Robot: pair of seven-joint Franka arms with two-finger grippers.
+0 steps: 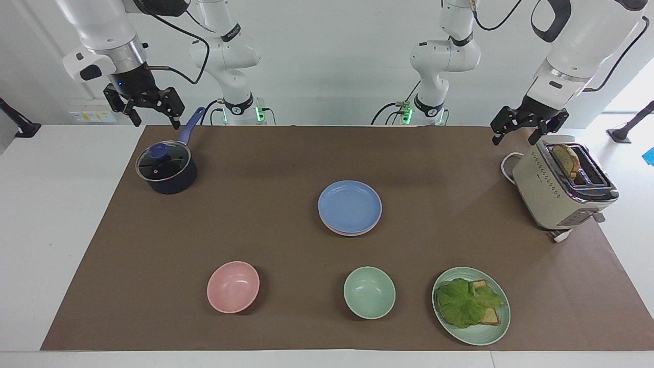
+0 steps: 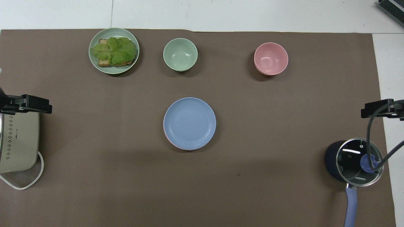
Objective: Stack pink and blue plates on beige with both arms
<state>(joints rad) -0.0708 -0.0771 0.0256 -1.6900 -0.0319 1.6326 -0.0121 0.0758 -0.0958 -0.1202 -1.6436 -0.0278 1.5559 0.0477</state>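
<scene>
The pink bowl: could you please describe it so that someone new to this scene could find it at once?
Start from the brown mat covering the table, and go to its edge farthest from the robots, where three dishes sit in a row. The pink bowl is the one toward the right arm's end, beside the green bowl. It is the only pink dish standing alone, and deeper than the plates.
</scene>
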